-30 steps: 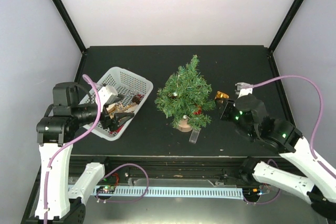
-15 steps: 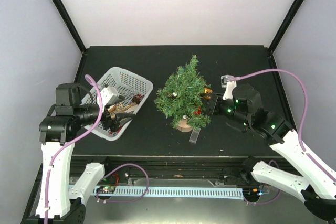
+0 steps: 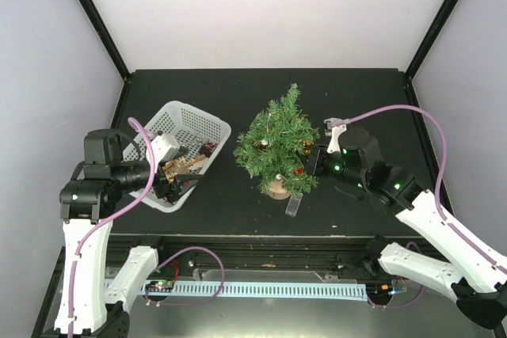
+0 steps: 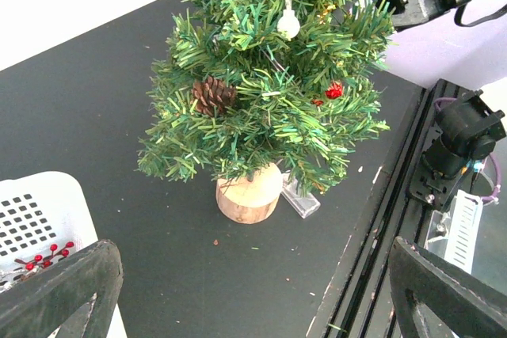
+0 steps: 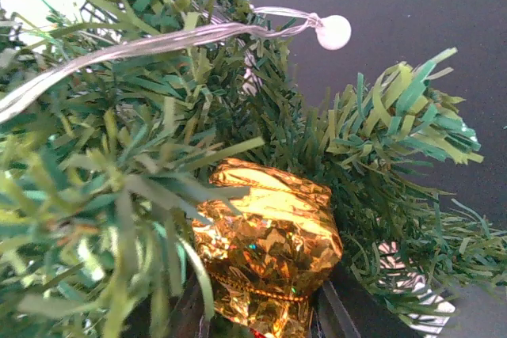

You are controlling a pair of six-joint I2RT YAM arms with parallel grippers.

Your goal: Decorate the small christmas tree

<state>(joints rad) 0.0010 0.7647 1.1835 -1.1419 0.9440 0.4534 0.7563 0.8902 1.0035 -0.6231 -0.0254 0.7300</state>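
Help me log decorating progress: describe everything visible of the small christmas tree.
The small christmas tree is a miniature green conifer with bristly, plastic-looking needles. It stands upright on a round pale wooden base on the black table. Already on it are a brown pine cone, red berries and small white bulbs on a thin wire. The right tool holds a gold foil ornament among its right-side branches. A clear plastic piece lies by the base.

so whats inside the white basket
In the white basket: a red berry sprig and some tan pieces bunched at its near end. The open left gripper hangs over that end, hiding whatever lies beneath it.
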